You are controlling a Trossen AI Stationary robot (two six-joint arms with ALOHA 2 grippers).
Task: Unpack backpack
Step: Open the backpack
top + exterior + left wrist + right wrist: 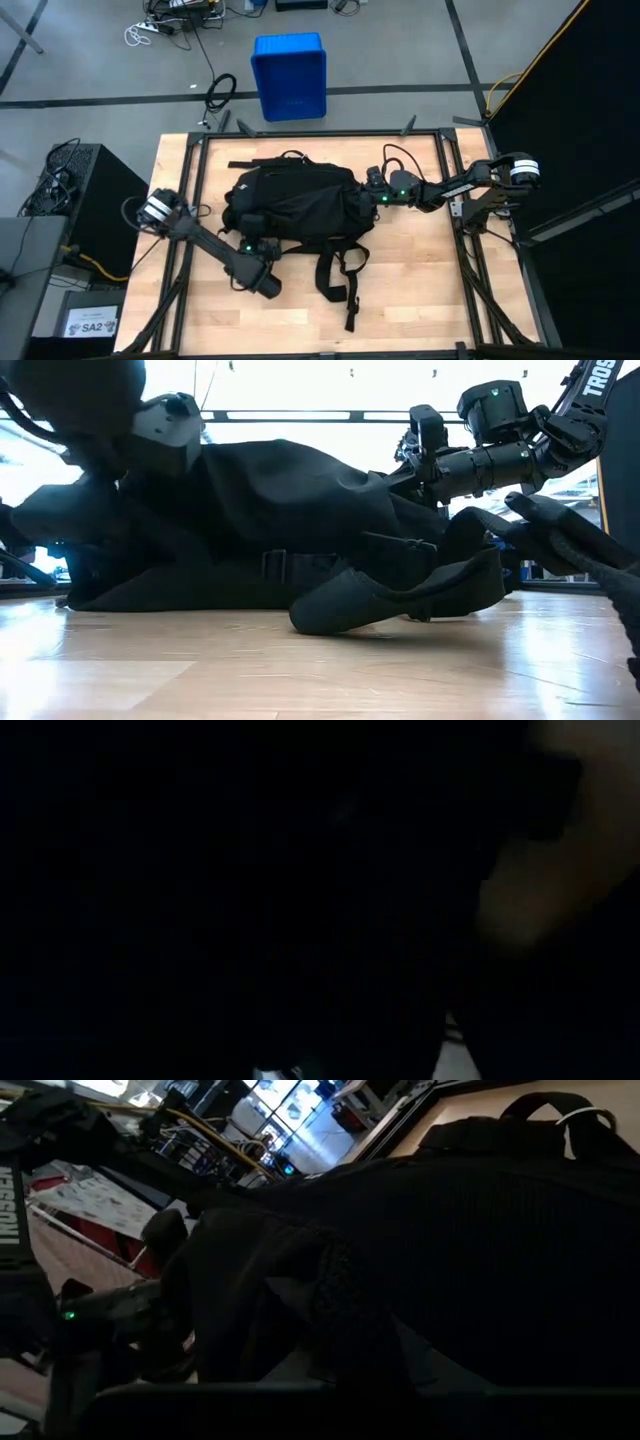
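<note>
black backpack (295, 200) on table (420, 290), "SA2" label (91, 326)

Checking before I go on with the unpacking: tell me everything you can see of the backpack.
The backpack is large, black and of soft fabric, lying flat and slumped on the wooden table, its long side across it. Straps trail from it toward the table's near edge. No opening or contents can be made out. The left gripper is at its near-left edge, the right gripper at its right end; contact is unclear.

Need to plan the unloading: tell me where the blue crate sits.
In the high view the blue crate stands on the floor beyond the table's far edge, slightly left of centre, behind the backpack.
</note>
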